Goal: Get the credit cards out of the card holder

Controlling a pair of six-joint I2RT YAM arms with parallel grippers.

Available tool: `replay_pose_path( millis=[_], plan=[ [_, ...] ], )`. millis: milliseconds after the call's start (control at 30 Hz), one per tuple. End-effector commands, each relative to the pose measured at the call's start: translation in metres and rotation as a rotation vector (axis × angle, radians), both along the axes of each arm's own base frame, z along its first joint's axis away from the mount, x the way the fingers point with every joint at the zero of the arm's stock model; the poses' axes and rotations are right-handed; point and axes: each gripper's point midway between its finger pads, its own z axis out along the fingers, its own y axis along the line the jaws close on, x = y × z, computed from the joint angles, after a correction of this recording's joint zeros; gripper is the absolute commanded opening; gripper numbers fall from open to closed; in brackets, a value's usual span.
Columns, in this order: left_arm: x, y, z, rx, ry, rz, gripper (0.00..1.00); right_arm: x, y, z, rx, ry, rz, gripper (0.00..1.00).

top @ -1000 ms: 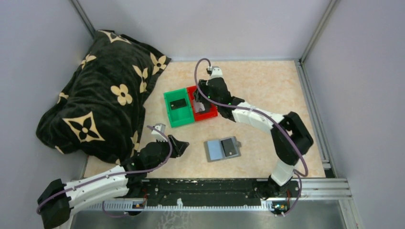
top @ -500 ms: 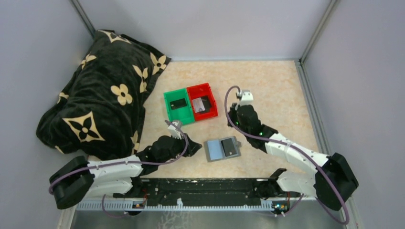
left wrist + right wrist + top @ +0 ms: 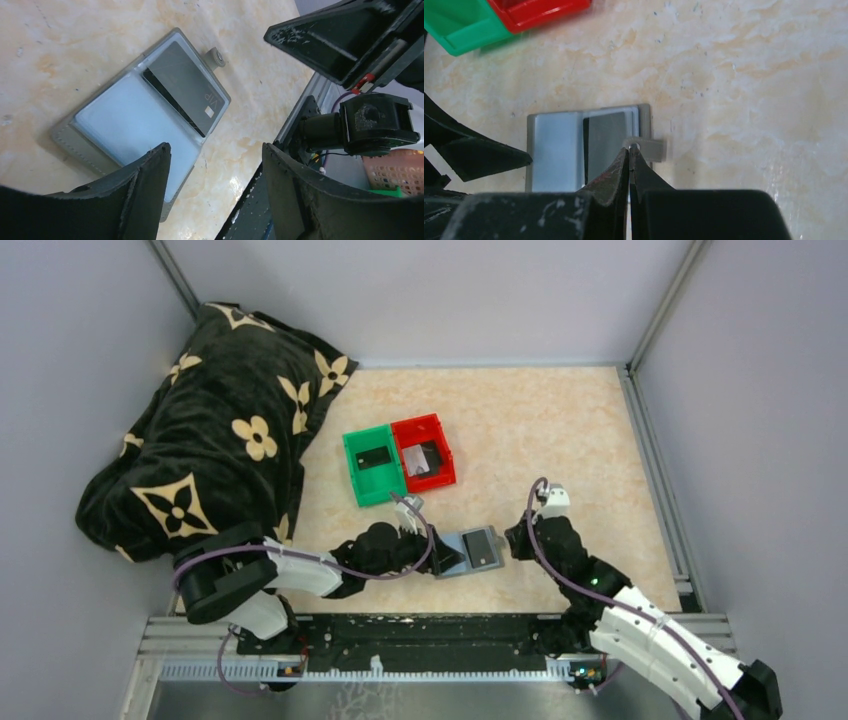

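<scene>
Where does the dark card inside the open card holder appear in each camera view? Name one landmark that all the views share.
Top external: the dark card is at lower centre, below the red bin.
Left wrist: it is at upper centre, lying diagonally.
Right wrist: it is left of centre, seen as a grey rectangle.
Shared landmark: the pale blue panel beside the card.

The left arm (image 3: pixel 300 568) lies low across the lower left of the top view, its left pincer (image 3: pixel 441 556) at centre, fingers (image 3: pixel 150 180) spread apart. The right arm (image 3: pixel 640 630) slants up from the lower right, the fingertips (image 3: pixel 623 162) of the right pincer (image 3: pixel 513 540) pressed together.
</scene>
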Motion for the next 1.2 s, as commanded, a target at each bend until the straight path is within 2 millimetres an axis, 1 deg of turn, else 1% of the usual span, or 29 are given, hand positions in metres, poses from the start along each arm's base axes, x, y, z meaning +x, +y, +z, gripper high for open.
replay_pose_path(
  millis=[0,67,200,333,433,500,667,733,833,900,1000,1100,1167],
  plan=[
    [-0.007,-0.025,0.022,-0.108,0.009,-0.057,0.73,-0.022,-0.001,-0.03,0.058,0.114,-0.023,0.0],
    [-0.009,-0.028,0.019,-0.106,0.026,-0.064,0.73,-0.027,-0.002,-0.044,0.082,0.157,-0.049,0.0],
    [-0.01,-0.029,0.011,-0.096,0.056,-0.064,0.73,-0.034,0.001,-0.059,0.103,0.195,-0.044,0.0],
    [-0.011,-0.028,0.004,-0.074,0.088,-0.057,0.73,-0.039,0.006,-0.064,0.101,0.219,-0.014,0.0],
    [-0.01,-0.025,-0.007,-0.029,0.104,-0.047,0.71,-0.041,0.009,-0.065,0.105,0.227,0.002,0.0],
    [-0.009,-0.019,-0.019,0.015,0.116,-0.026,0.7,-0.042,0.011,-0.066,0.114,0.23,0.009,0.0],
    [-0.008,-0.005,-0.039,0.076,0.141,0.012,0.7,-0.043,0.014,-0.068,0.123,0.242,0.013,0.0],
    [-0.004,0.006,-0.049,0.096,0.159,0.035,0.7,-0.044,0.017,-0.069,0.137,0.248,0.022,0.0],
    [0.005,0.022,-0.056,0.098,0.188,0.066,0.7,-0.047,0.023,-0.074,0.159,0.269,0.038,0.0],
    [0.011,0.032,-0.058,0.099,0.194,0.084,0.7,-0.048,0.025,-0.078,0.164,0.274,0.044,0.0],
    [0.019,0.042,-0.059,0.115,0.186,0.104,0.7,-0.049,0.028,-0.084,0.166,0.288,0.048,0.0],
    [0.024,0.043,-0.053,0.12,0.17,0.105,0.71,-0.049,0.033,-0.082,0.183,0.287,0.058,0.0],
    [0.026,0.039,-0.046,0.115,0.155,0.093,0.71,-0.048,0.034,-0.078,0.187,0.281,0.056,0.0]
  ],
)
